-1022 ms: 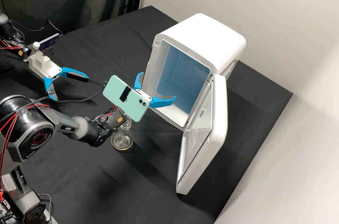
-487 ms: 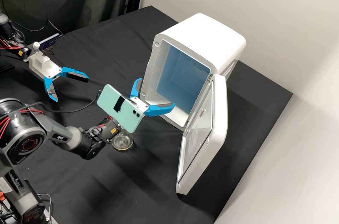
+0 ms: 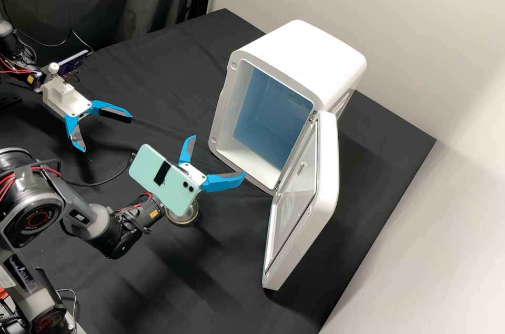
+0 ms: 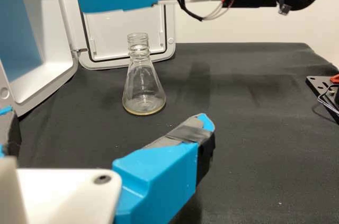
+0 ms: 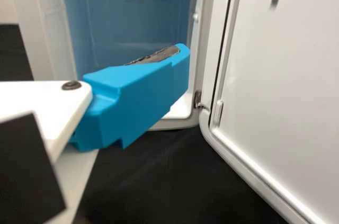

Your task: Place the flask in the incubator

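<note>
My right gripper [image 3: 218,154], fingers spread and empty, hangs above the neck of the flask [image 4: 143,83]. The flask stands upright mid-bench before the open incubator [image 3: 300,50]. The left gripper [image 3: 103,132], also spread, sits farther off.

You have the incubator [image 3: 302,55] standing on the bench [image 3: 158,76], with its door [image 3: 310,192] swung out at the right side of the opening. The flask [image 4: 143,83] stands upright on the bench in front of that opening, off to its left and apart from it. The right gripper [image 3: 216,157] hangs above the flask, just outside the incubator's rim. The left gripper [image 3: 104,131] sits well left of the incubator, beyond the flask.
</note>
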